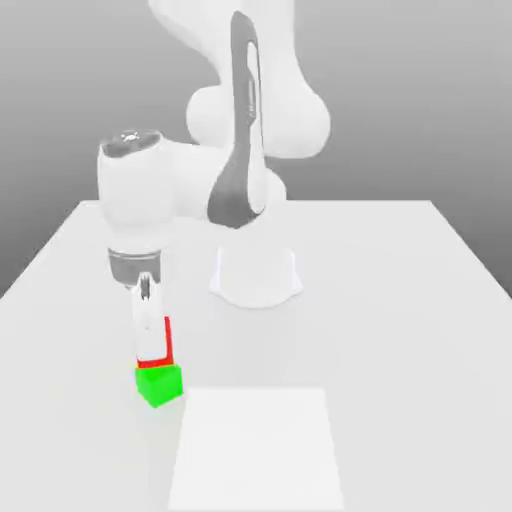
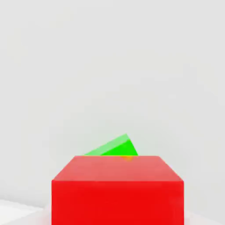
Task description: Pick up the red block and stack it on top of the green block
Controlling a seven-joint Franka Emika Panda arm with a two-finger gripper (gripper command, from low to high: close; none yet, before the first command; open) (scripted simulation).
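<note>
The red block (image 1: 160, 343) is seen in the exterior view resting squarely on top of the green block (image 1: 160, 385), toward the exterior view's left of the white worktop (image 1: 400, 300). The two are touching, the red one slightly turned relative to the green one beneath it. In the hand view, the red block (image 2: 117, 189) fills the near foreground and a corner of the green block (image 2: 115, 147) is visible beyond its top edge.

The hand (image 1: 152, 335) hangs straight down over the stack, with one white finger lying flat against the near face of the red block. Whether the fingers are pinching the block or have begun to part cannot be told; no gap is visible, and none can be ruled out.

Both blocks appear to be plain, rigid cubes with flat, smooth faces and sharp edges. They are judged to be light and stiff, not fragile, and unlikely to deform under pressure. The smooth faces are judged somewhat slippery, so a light touch could shift the upper block sideways. The proper hold is judged to be across two opposite side faces, near mid-height, with the fingers flat to the faces.

The stacking is judged essentially achieved. The remaining risk lies in the upper block being dragged or tipped if the hand is lifted before both fingers are clear.

A pale square patch (image 1: 258, 448) is marked on the worktop near the stack.
</note>
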